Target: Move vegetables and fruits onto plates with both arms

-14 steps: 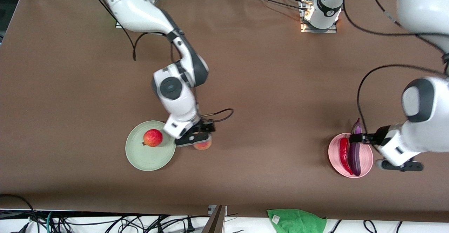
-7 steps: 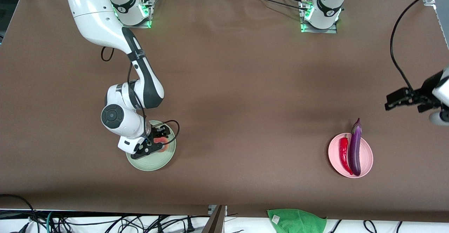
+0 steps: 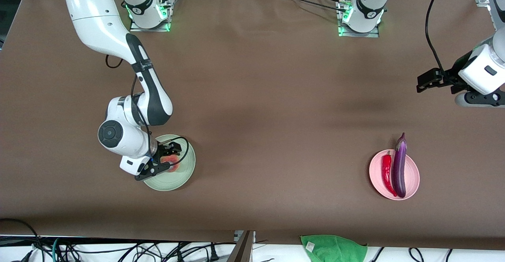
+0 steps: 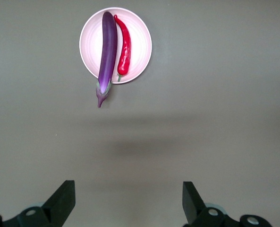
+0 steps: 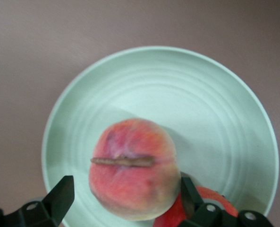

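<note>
The right end effector (image 3: 167, 160), at lower left of the front frame, hangs released above the peach (image 5: 132, 168), which rests on the green plate (image 3: 185, 175) against the red fruit (image 5: 196, 203). The left end effector (image 3: 428, 82), spread empty, waits at upper right; eggplant (image 3: 399, 167) and chili (image 3: 387, 173) lie side by side on the pink plate (image 3: 413, 175).

light: you've got even, bright overhead light, no glare on the worktop (image 3: 276, 96) | shadows: soft broad bands under both arms | focus: front view crisp; right wrist view's peach (image 5: 134, 169) a bit soft | edges: no warping you'd notice
</note>
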Action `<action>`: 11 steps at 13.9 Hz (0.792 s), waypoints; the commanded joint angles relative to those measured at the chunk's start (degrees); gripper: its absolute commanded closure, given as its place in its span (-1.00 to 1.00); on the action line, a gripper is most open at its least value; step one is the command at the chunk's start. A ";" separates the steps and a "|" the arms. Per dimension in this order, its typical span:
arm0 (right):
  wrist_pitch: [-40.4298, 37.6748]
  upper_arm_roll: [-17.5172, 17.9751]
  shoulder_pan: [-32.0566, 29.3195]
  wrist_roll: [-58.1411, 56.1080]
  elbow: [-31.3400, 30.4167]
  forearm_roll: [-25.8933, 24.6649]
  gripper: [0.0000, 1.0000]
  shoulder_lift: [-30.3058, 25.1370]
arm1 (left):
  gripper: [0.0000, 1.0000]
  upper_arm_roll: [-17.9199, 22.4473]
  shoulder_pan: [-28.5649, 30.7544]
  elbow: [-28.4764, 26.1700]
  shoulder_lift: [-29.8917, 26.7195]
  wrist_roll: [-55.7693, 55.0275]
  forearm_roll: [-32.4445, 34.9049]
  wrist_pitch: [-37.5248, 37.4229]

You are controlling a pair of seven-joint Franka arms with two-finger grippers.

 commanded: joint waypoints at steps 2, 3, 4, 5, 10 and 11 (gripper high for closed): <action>-7.66 0.68 0.07 0.36 -0.31 1.33 -1.00 -6.50 | -1.00 0.39 0.31 -3.37 -2.20 -0.42 -1.23 2.35; -10.04 0.59 0.07 0.45 -0.31 1.24 -1.00 -8.52 | -1.00 0.47 0.23 -2.59 -1.59 -0.33 -1.15 2.17; -12.41 0.50 -0.02 0.36 -0.40 1.15 -1.00 -10.63 | -1.00 0.48 0.40 -1.54 -0.19 -0.24 -0.97 2.00; -14.69 0.33 -0.28 -0.34 -0.83 0.89 -1.00 -12.56 | -1.00 0.48 0.32 -0.31 0.43 -0.24 -0.71 1.82; -28.23 -3.80 -0.37 -0.61 -2.85 0.18 -1.00 -23.90 | -1.00 0.48 0.14 0.49 1.05 -0.33 -0.62 1.90; -28.77 -4.07 -0.37 -0.43 -4.25 0.01 -1.00 -26.01 | -1.00 0.48 0.14 0.49 1.05 -0.33 -0.62 1.91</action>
